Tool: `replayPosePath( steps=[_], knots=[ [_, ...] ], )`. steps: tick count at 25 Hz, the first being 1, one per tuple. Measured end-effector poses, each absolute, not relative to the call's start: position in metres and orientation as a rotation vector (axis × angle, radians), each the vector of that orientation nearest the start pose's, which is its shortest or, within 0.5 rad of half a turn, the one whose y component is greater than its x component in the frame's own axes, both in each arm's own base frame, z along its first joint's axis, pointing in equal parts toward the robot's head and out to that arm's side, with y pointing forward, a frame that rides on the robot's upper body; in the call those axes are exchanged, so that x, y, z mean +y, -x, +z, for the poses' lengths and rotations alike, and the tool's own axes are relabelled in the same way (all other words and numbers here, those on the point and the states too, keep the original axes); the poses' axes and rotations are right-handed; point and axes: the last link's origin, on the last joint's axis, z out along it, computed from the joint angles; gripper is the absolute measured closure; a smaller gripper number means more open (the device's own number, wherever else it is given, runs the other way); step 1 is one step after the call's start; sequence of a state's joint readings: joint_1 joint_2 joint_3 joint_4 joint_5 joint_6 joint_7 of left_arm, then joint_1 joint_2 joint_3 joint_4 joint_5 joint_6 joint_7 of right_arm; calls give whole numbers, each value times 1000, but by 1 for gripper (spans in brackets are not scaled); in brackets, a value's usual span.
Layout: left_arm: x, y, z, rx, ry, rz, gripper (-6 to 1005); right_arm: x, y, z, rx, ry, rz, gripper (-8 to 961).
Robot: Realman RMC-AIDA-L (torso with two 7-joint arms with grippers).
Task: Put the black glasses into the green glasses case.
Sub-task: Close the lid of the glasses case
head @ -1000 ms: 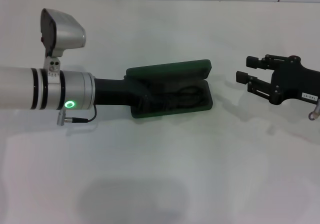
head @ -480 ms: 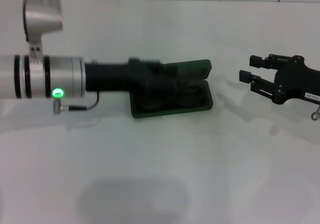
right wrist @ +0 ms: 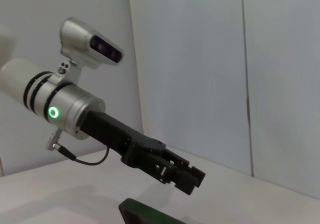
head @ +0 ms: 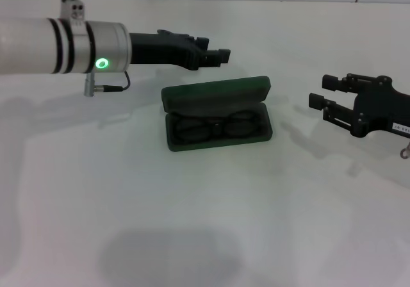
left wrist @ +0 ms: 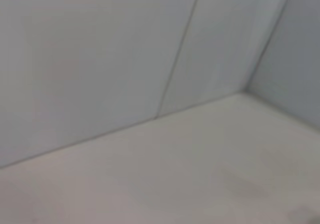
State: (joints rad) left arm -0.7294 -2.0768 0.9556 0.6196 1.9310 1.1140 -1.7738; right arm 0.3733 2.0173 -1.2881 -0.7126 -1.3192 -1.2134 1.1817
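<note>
Now black glasses [head: 216,126] lie in case [head: 218,115], below left jaws [head: 221,56].

The black glasses [head: 214,126] are lying folded inside the open green glasses case [head: 218,138], its lid standing raised behind them.

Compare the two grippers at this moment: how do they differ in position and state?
The left gripper hangs above and behind the green glasses case, raised off the table; the right gripper sits to the case's right side, well apart from it. The left gripper's fingers stand open, while the right gripper's stand only partly open. Both are black and hold nothing; the black glasses lie inside the open case.
</note>
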Motion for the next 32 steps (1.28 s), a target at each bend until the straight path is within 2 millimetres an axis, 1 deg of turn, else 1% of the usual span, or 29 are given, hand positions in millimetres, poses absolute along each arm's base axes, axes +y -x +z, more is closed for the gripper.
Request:
replayPosePath(
  steps=[4,10,14,20,25,32],
  knots=[
    [411,208,-36,-882,2588,-442,378,336,-257,-9,426,2514,763,522],
    [412,212,-36,-905,2559,-427,378,335,-258,-8,428,2509,764,522],
    [413,217,-40,-908,2546,-389,378,334,-256,-8,419,2517,775,523],
    [405,216,-51,-879,2611,-330,377,335,-256,-5,417,2511,779,523],
    [401,214,-55,-854,2656,-310,377,334,-259,-3,427,2503,792,523],
    [392,219,-62,-817,2698,-258,376,333,-259,-3,427,2505,791,523]
  ],
)
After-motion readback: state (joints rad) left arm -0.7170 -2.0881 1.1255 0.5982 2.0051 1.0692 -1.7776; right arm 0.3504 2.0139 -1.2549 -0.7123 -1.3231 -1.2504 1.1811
